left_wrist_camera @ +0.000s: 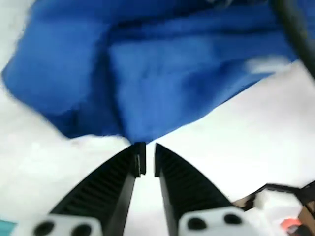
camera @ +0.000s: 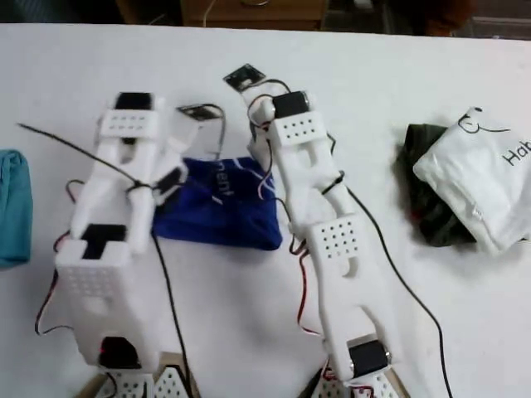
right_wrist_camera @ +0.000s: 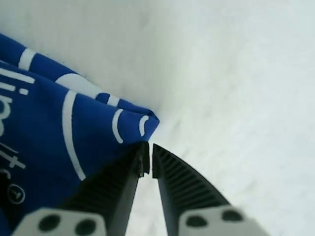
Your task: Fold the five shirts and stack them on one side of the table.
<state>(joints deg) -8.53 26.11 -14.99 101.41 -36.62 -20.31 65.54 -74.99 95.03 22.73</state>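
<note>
A folded blue shirt [camera: 220,207] with white print lies on the white table [camera: 249,332] between my two arms. My left gripper [camera: 172,180] sits at the shirt's left edge; in the left wrist view the left gripper [left_wrist_camera: 146,158] is shut, its tips just short of the blue shirt [left_wrist_camera: 162,78]. My right gripper [camera: 262,148] is at the shirt's far right corner. The right wrist view has the right gripper [right_wrist_camera: 150,158] shut beside the printed corner of the blue shirt [right_wrist_camera: 54,132], with no cloth seen between the fingers.
A folded white shirt [camera: 481,178] lies on top of a dark shirt [camera: 427,207] at the right side of the table. A teal shirt [camera: 12,207] rests at the left edge. Black cables trail around both arms.
</note>
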